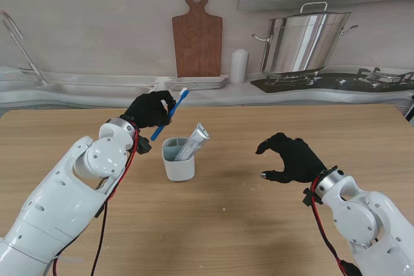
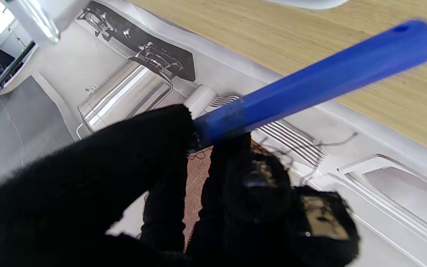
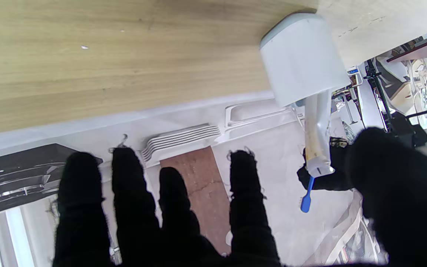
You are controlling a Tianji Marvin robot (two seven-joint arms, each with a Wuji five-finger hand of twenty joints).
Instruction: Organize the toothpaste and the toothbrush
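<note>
A robot's left hand (image 1: pixel 150 109), gloved in black, is clamped around the middle of a slim blue plastic toothbrush (image 1: pixel 171 115). It holds the brush in the air just to the left of a small white plastic cup (image 1: pixel 178 158) and a little farther from me than the cup. The cup stands upright on a pale wooden surface (image 1: pixel 259 224). A white toothpaste tube (image 1: pixel 194 141) already leans inside the cup, tilted toward the right.

The toothbrush's long axis runs on a slant. Its head points up and to the right, away from me. Its plain handle end points down and left, ending near the cup's rim but outside it.

The right hand (image 1: pixel 290 158) hovers well apart on the right, fingers spread and curled, holding nothing.

Likely risks: the handle end is offset from the cup's opening, so lowering it as it stands could strike the rim or land on the surface. The light cup could tip or slide if nudged. The leaning tube narrows the free space inside. The grip sits mid-handle, so the brush might pivot between the fingers (image 2: pixel 235 178) on contact.
</note>
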